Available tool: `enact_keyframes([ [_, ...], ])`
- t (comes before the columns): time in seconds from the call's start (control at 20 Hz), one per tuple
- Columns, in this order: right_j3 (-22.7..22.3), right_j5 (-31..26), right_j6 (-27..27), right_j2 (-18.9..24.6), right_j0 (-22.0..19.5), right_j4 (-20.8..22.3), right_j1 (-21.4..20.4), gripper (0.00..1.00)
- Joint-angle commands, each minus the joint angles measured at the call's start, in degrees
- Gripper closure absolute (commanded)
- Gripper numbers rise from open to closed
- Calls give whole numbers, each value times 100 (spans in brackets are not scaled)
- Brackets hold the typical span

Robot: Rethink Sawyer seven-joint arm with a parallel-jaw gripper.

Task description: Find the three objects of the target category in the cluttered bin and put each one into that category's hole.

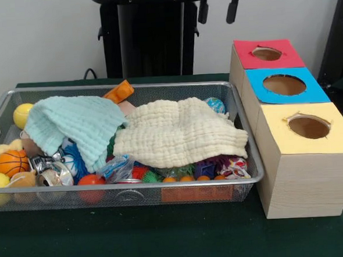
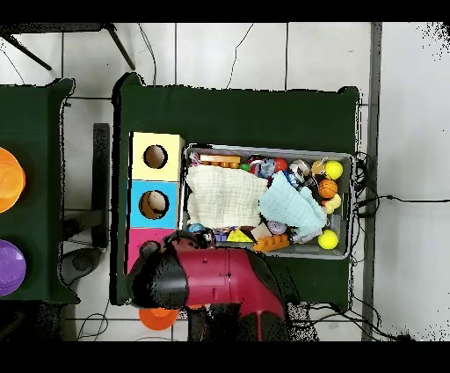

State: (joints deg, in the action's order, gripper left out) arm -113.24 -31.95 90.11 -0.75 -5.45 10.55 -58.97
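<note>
Gripper (image 1: 218, 8) fingers parted and empty, raised at 2 o'clock of wire-mesh bin (image 1: 163, 190); toys mostly hidden under two cloths.

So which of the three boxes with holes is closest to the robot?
The red-topped box is. It sits at the far end of the row beside the robot's pedestal; the blue one is in the middle, and the yellow one is farthest away.

Two cloths (image 1: 160, 129) side by side atop toys in bin (image 1: 135, 195); three boxes (image 1: 295, 150) right of bin.
</note>
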Motion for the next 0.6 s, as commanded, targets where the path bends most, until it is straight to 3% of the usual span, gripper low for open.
enact_keyframes([
  [0.05,783,400,-203,550,-473,537,845,0],
  [0.6,1283,985,-414,1118,-1082,951,1598,0],
])
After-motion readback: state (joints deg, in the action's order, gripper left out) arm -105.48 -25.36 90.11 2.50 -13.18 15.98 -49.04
